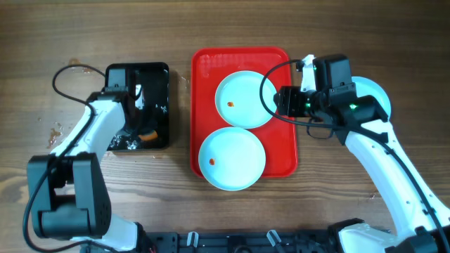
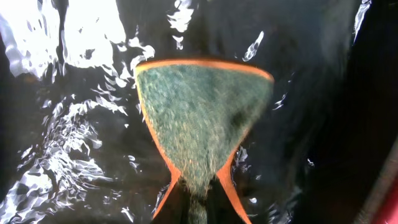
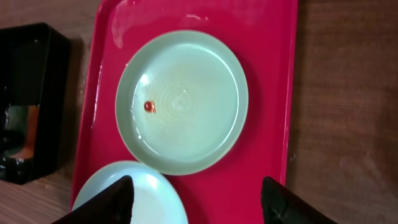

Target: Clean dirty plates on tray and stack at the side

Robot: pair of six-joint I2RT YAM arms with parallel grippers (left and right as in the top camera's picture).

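Sponge [image 2: 202, 124]: nearest the camera, in the wet black tray [image 1: 158, 77]; it fans forward from the left gripper [image 2: 198, 208], which is clamped on its narrow end.
Right gripper [image 3: 198, 196]: fingers apart, empty, over the red tray [image 1: 204, 91].
Plates: the far plate [image 1: 244, 98] and near plate [image 1: 232, 158] lie flat on the red tray, each with a stain; round, so no long axis.
Tray axis: near-to-far.
Side: the pale disc [image 1: 373, 88] under the right arm is probably the third plate.
Doing it well: hold the pinch, clear the rim, scrub over the stain.
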